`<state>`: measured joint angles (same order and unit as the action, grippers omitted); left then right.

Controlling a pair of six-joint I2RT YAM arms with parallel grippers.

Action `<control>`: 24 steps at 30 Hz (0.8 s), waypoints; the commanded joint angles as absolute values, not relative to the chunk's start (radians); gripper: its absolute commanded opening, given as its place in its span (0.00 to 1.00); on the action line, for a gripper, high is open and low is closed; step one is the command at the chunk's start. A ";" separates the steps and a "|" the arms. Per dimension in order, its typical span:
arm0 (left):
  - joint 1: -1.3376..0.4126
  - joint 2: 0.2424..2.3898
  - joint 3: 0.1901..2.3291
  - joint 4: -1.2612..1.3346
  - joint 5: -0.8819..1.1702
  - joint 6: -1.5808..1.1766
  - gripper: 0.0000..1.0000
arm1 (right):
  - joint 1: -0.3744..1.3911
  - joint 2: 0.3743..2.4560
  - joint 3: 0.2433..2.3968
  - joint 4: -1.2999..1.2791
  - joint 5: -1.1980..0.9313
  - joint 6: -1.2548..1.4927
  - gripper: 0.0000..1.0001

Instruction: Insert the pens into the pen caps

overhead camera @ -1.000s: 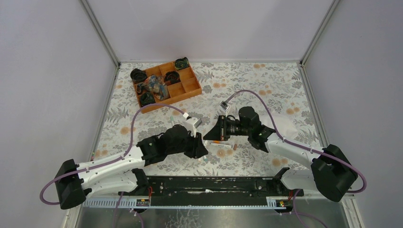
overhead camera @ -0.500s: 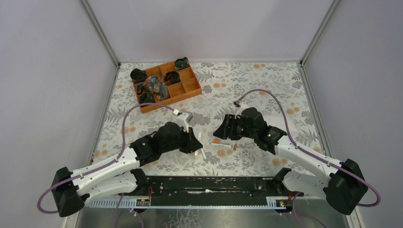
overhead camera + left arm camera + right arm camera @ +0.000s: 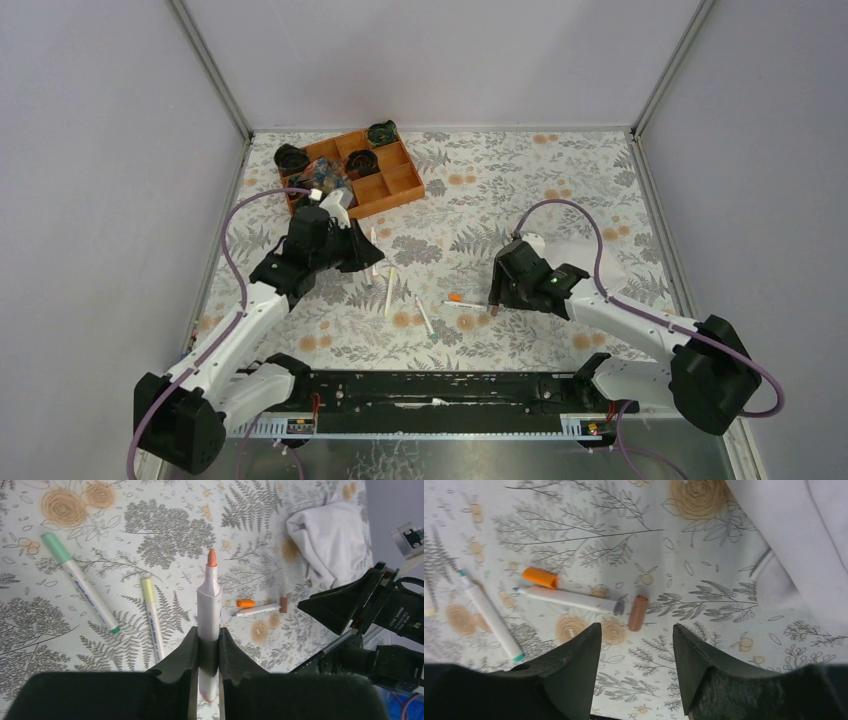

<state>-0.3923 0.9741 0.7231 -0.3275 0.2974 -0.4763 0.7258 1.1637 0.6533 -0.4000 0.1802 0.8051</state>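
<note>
My left gripper [image 3: 208, 630] is shut on a white pen [image 3: 209, 597] with a bare orange tip that points away from the wrist. In the top view this gripper [image 3: 368, 262] is held left of centre, near the orange tray. An orange pen cap [image 3: 540, 577], an uncapped white pen [image 3: 569, 599] and a brown pen cap [image 3: 638, 613] lie on the floral mat. My right gripper [image 3: 636, 627] stands open just short of the brown cap, with nothing between its fingers. A green-capped pen [image 3: 80, 582] and a yellow-capped pen [image 3: 151, 615] lie further left.
An orange compartment tray [image 3: 402, 190] with dark rolls stands at the back left. A crumpled white cloth [image 3: 590, 255] lies behind the right arm. The grey walls close in the mat on three sides.
The two grippers were together at the centre. My left gripper shut on the orange-tipped pen and swung back left with it. My right gripper opened and drew back to the right.
</note>
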 commanded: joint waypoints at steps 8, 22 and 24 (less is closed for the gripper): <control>-0.334 1.038 0.769 -0.320 0.332 -0.304 0.00 | 0.728 1.264 0.675 -0.435 0.316 0.850 0.60; -0.334 0.968 0.734 -0.301 0.378 -0.337 0.00 | 0.729 1.357 0.745 -0.405 0.277 0.858 0.50; -0.334 0.962 0.733 -0.301 0.381 -0.337 0.00 | 0.728 1.364 0.754 -0.412 0.273 0.859 0.50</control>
<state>-0.3401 0.9871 0.7383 -0.3340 0.3534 -0.3401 0.7258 1.3590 0.7036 -0.4202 0.2680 0.8391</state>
